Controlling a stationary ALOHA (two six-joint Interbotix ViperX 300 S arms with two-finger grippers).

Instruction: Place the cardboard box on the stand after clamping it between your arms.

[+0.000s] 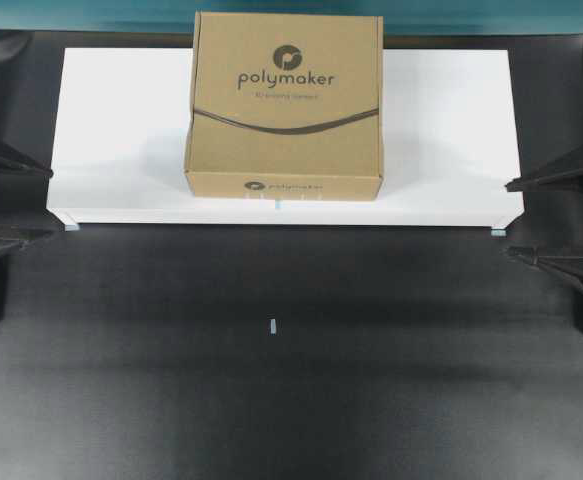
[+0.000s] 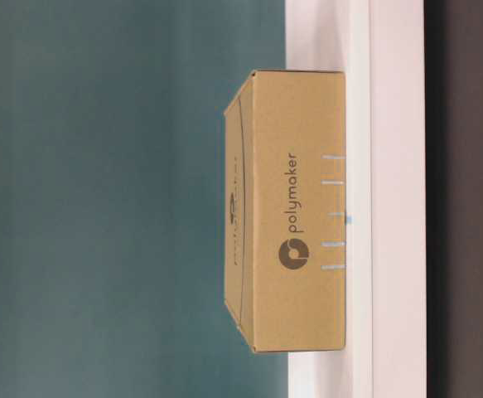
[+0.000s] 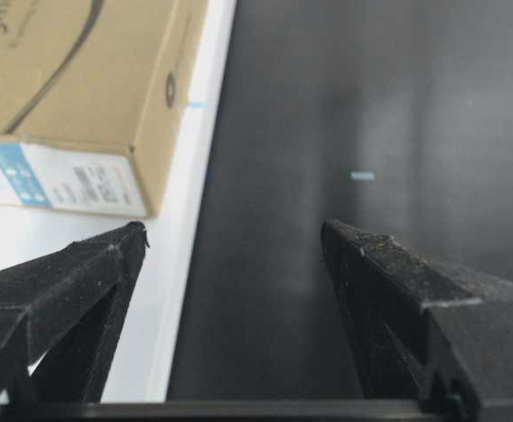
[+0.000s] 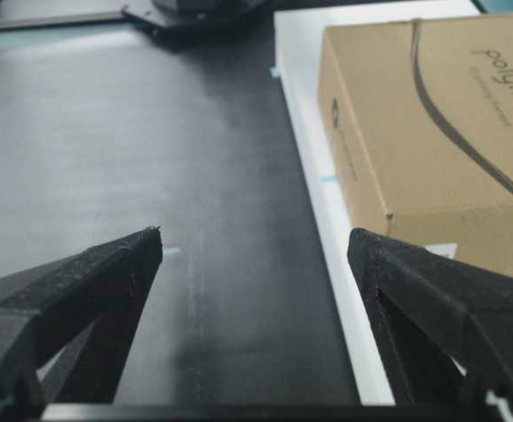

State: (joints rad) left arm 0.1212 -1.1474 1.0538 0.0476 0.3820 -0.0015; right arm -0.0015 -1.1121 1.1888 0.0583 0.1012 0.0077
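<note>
The cardboard box (image 1: 285, 105) sits flat on the smooth white stand (image 1: 451, 120). My left gripper (image 1: 11, 200) and right gripper (image 1: 546, 218) gape wide, empty, well apart from it. Only my left wrist view shows its white side label; table-level shows its matte brown front.

My workspace is a matte black tabletop (image 1: 271, 400), dark and slightly textured, filling the near half of the overhead view right out to its left and right edges. A small pale blue tape mark (image 1: 273, 326) sits on it near the middle, well clear of every edge. Soft, diffuse light falls from above, leaving a faint greyish sheen across the black surface and no hard shadows. Behind the table's far edge stands a plain teal backdrop (image 2: 100, 199), smooth and evenly coloured, shading a little darker toward one side.
</note>
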